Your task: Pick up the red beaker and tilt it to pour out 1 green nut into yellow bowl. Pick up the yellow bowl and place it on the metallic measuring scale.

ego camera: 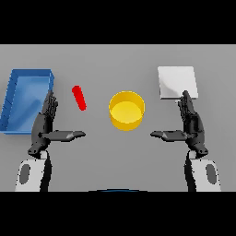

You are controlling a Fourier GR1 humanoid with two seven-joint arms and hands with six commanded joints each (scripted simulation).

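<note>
Grey tabletop (115,152) carrying four items, seen from the robot's head. At far left lies an open blue tray (14,103), its walls raised around a shallow floor; at upper right sits the metallic measuring scale (177,82), a flat pale square plate. Between them, near the centre, stands the yellow bowl (126,109), upright, round and straight-walled; no nut can be made out inside it. Left of the bowl and apart from it stands the red beaker (79,97), a slim red cylinder that appears to stand upright on the tabletop; the green nut cannot be made out. The left hand (45,123) hovers between tray and beaker, touching neither, fingers straight and thumb spread toward the centre; the right hand (191,123) mirrors it just below the scale, fingers likewise extended, thumb pointing inward, holding nothing. Neither step of the task is yet begun. Handling, as judged: the beaker looks rigid, light and smooth, so a wrap around its middle, thumb opposing the fingers, should resist slipping and rolling; the bowl looks stiff and light, best taken around its side wall or at the rim and kept level in transit to the scale.
</note>
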